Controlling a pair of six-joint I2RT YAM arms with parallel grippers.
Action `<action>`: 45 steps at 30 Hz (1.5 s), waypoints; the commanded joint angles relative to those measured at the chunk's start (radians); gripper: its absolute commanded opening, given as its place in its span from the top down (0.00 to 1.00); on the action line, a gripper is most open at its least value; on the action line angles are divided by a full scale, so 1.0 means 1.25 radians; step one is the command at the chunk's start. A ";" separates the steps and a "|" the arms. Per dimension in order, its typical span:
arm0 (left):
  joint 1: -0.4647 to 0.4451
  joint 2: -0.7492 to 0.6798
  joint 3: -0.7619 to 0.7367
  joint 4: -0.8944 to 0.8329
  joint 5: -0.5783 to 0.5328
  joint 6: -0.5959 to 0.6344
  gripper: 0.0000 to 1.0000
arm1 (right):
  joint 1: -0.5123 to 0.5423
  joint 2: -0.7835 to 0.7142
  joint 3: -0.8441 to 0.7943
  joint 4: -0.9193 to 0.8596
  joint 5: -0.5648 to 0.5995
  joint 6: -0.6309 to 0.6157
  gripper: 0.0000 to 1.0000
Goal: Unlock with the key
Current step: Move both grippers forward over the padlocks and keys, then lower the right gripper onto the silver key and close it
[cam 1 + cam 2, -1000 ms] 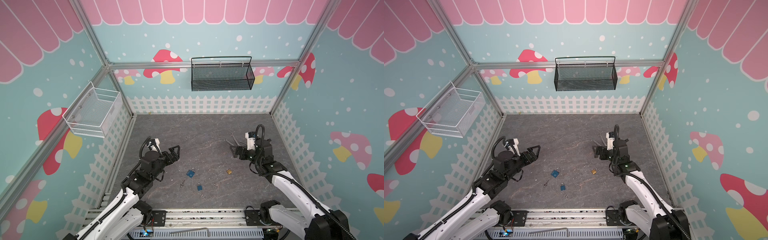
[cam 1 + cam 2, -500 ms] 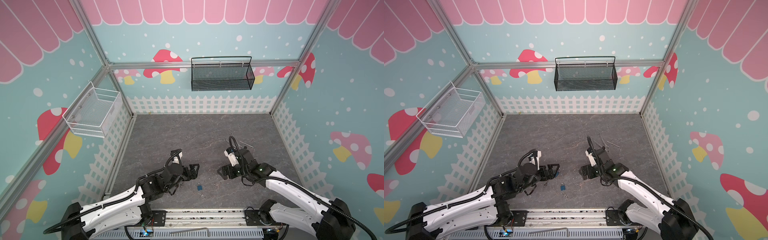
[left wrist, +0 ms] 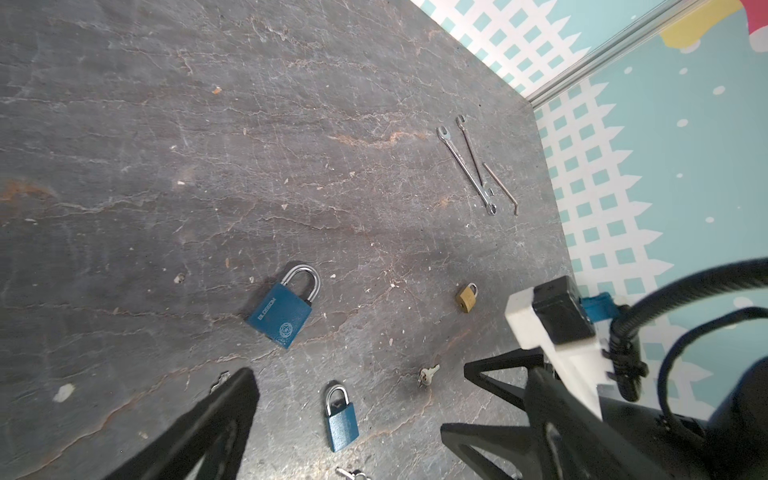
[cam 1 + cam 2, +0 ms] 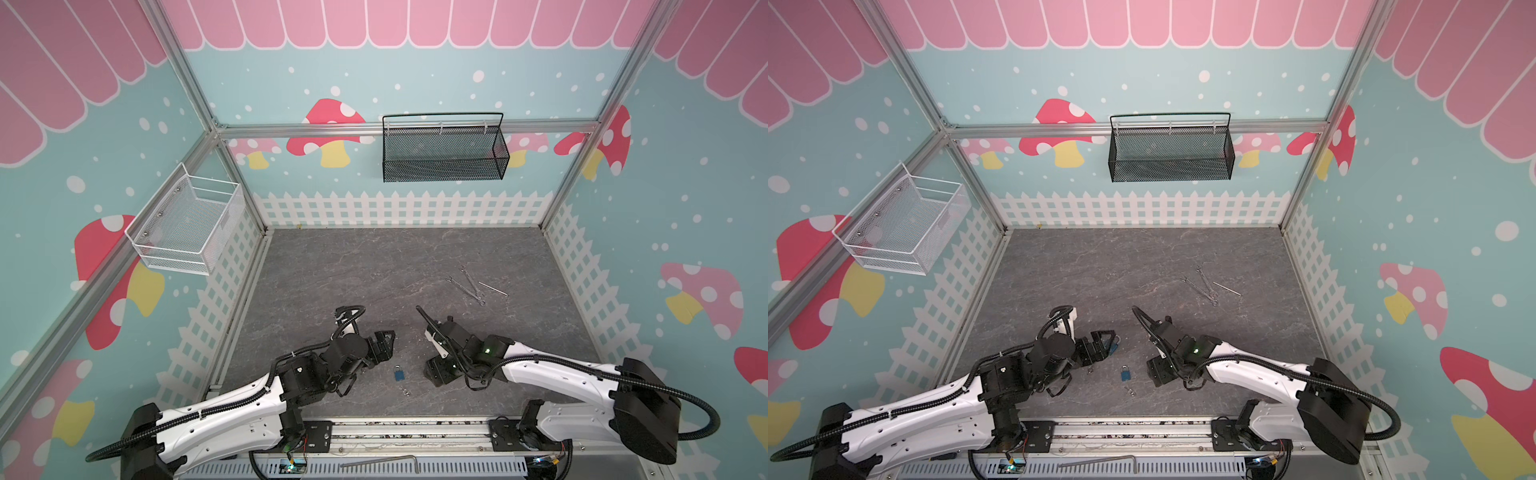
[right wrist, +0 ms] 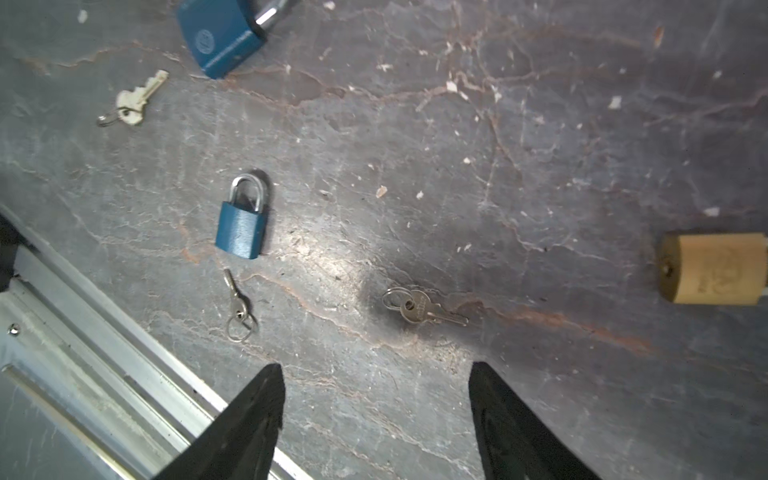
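Right gripper (image 5: 374, 366) hangs low over the grey floor (image 5: 540, 166) with its jaws apart and nothing between them. The key (image 5: 424, 309) lies flat just ahead of its fingertips, on the side of the small blue padlock (image 5: 243, 220) that faces the brass padlock (image 5: 710, 268). The key's long axis runs roughly along that line — ring end toward the small blue padlock, blade pointing away from it — while Left gripper (image 4: 386, 347), on the small blue padlock's other side, is spread wide and holds nothing.
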 commanded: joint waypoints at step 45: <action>0.062 -0.053 -0.034 -0.075 0.008 0.029 0.00 | 0.117 0.230 0.114 -0.023 0.242 0.228 0.68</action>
